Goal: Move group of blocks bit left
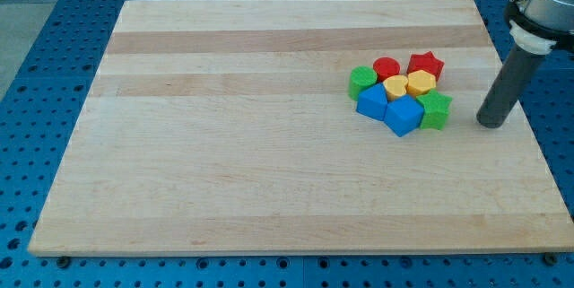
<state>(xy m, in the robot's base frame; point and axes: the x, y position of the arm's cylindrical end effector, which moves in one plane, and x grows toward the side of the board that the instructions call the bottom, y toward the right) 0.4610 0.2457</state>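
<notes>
my tip (490, 124): right of green star block (436, 109) | cluster touching, shapes partly hidden | fingers: none visible, cannot tell

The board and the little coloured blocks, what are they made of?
The board looks like pale wood: light and darker strips with faint grain, matte finish. The blocks, like the blue one and the red star, look like painted wood or plastic; their solid, smooth colours leave that open.

board: pale wooden board (269, 144) on blue pegboard bench (54, 19)
blocks: cluster at 2 o'clock, touching
colours: red cylinder (387, 67), red star (426, 63), green cylinder (362, 80), yellow blocks (421, 82), blue blocks (404, 115), green star (437, 109)
</notes>
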